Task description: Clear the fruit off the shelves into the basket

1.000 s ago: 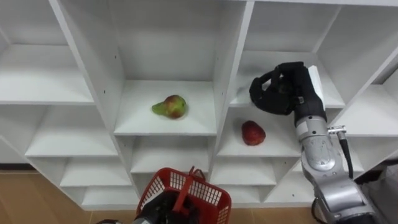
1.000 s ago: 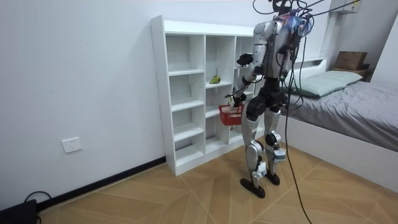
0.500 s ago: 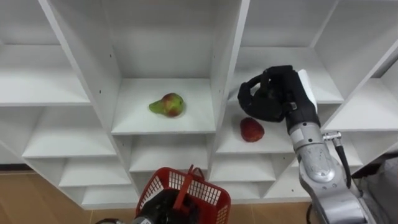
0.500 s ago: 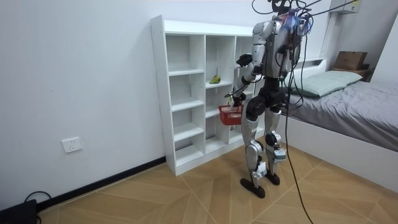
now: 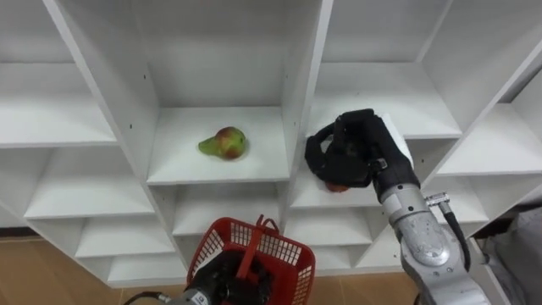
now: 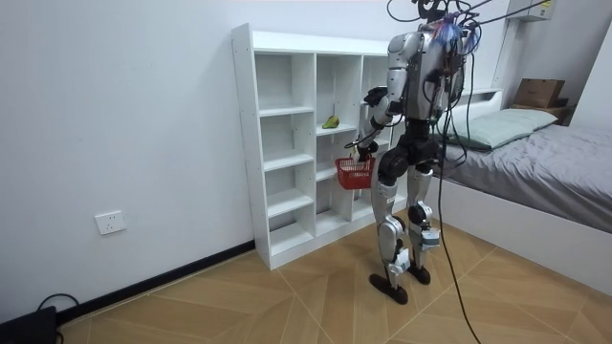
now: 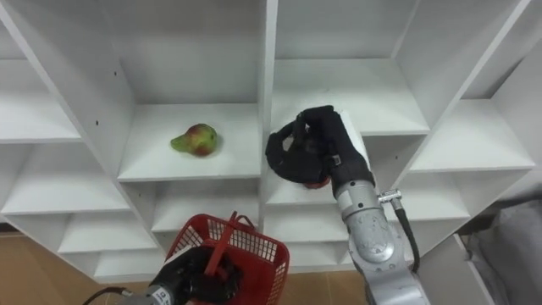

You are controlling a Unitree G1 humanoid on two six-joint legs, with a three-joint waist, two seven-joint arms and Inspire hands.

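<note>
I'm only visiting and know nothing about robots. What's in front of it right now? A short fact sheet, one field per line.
place: robot stands at a white closet of open shelves
pear: lies alone in the middle compartment
red fruit: on the shelf one compartment to the right, mostly covered
right hand: over the red fruit; grip unclear
left hand: low in front, fingers curled round the red basket handle

The closet (image 5: 301, 85) is white throughout. Left of the black fingers of the right hand (image 5: 356, 151) lies a pear (image 5: 221, 143), green blushing red. Beneath those fingers shows a sliver of red fruit (image 5: 336, 185). The black fingers of the left hand (image 5: 222, 286) wrap the handle of a red basket (image 5: 284, 254) (open grid pattern). The floor (image 5: 34, 271) is tan wood.
</note>
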